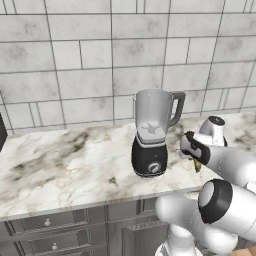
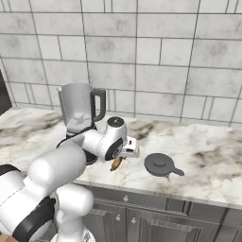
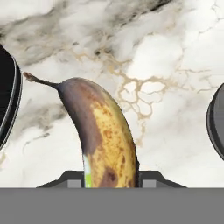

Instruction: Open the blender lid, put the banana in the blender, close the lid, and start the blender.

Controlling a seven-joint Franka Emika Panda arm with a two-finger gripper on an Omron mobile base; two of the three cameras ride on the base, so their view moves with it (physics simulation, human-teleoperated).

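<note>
The blender [image 1: 150, 134] stands on the marble counter near the wall, and its clear jar [image 2: 78, 106] has an open top with no lid on it. The dark round blender lid [image 2: 158, 164] lies flat on the counter to the right of the arm. My gripper [image 3: 111, 177] is shut on the banana [image 3: 103, 131], a spotted yellow-brown fruit whose stem points away from the hand. In the right base view the banana [image 2: 116, 163] hangs below the hand, just right of the blender's black base [image 2: 71, 142]. It looks slightly above the counter [image 1: 60, 155].
A tiled wall [image 1: 100, 55] rises behind the counter, and drawers [image 1: 50, 225] run below its front edge. A dark object [image 2: 4, 92] shows at the far left edge. In the hand view the blender base [image 3: 6, 96] and the lid [image 3: 216, 122] flank the banana.
</note>
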